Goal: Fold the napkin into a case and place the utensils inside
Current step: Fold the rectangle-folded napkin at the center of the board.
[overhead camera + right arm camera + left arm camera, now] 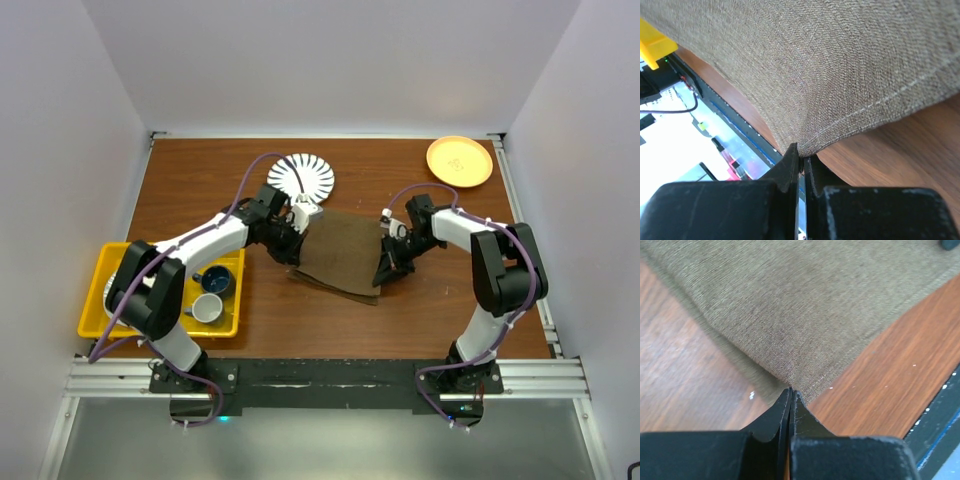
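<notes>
The napkin (340,255) is spread at the middle of the desk (200,180), between the two arms and near the striped plate (303,176). The left jaws are closed on one corner of the cloth at its left edge. The right jaws are likewise clamped on a stitched corner at its right edge, where the fabric is raised off the wood. An orange plate (459,161) is seen at the far right, and a yellow tray (95,300) with two cups at the left.

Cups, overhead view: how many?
2, both in the yellow bin: a dark blue cup and, nearer the arm bases, a pale cup. The left arm may hide others.
</notes>
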Available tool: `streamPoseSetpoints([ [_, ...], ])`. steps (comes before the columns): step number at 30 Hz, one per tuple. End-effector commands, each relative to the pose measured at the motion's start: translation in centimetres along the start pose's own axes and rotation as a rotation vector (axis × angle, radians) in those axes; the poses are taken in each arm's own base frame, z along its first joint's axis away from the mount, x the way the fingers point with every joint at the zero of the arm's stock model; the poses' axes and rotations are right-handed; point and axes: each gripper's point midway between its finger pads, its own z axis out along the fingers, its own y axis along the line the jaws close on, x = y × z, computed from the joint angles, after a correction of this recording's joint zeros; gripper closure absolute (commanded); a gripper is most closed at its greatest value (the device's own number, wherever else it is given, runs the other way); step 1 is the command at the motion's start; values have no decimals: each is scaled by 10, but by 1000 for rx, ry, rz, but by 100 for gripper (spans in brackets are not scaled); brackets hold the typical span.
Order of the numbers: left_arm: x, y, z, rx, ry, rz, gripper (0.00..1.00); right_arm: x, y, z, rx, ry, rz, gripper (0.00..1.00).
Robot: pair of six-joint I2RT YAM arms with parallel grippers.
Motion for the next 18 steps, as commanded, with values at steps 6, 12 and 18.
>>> streamPoseSetpoints([
  [6,3,14,-1,-34,7,33,100,-10,10,4,-9,-20,-37,100],
  [12,9,23,3,-52,14,23,100,-13,6,13,4,-12,-27,100],
  [18,19,21,11,-19,43,1,95,-8,4,11,40,19,-32,91],
])
